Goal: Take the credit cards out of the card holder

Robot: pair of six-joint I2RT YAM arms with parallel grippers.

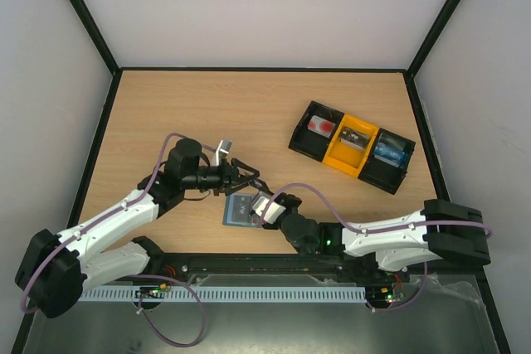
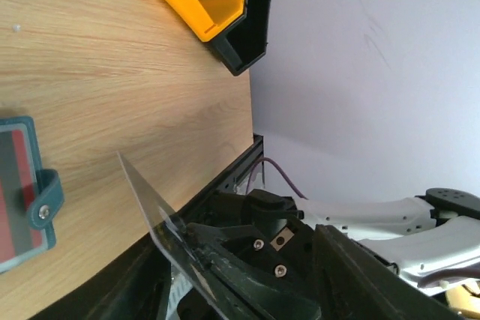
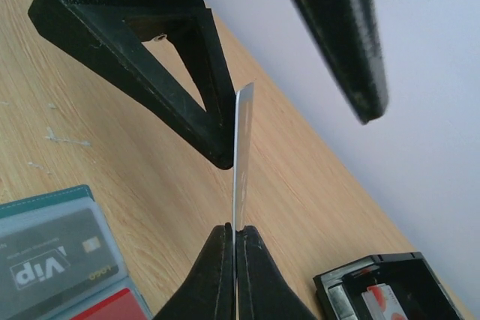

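Item, one credit card (image 3: 241,148): pinched edge-on between my right gripper's (image 3: 235,234) pressed-together fingertips, raised just beside the open card holder (image 2: 45,196), its free end offered between my left gripper's (image 3: 296,136) spread jaws, presumably for handover.

Card holder (image 1: 236,211): 1, grey-blue. Cards: 3 in all – 1 grey "Vip" card (image 3: 56,264) and 1 red card (image 3: 112,306) in the holder's pockets, 1 black card (image 3: 241,148) outside it. Tray (image 1: 297,140): 1, of 3 compartments, 2 black and 1 yellow. Hands: 2, namely left hand (image 1: 251,185) and right hand (image 3: 235,230). Counter (image 1: 166,113): 1
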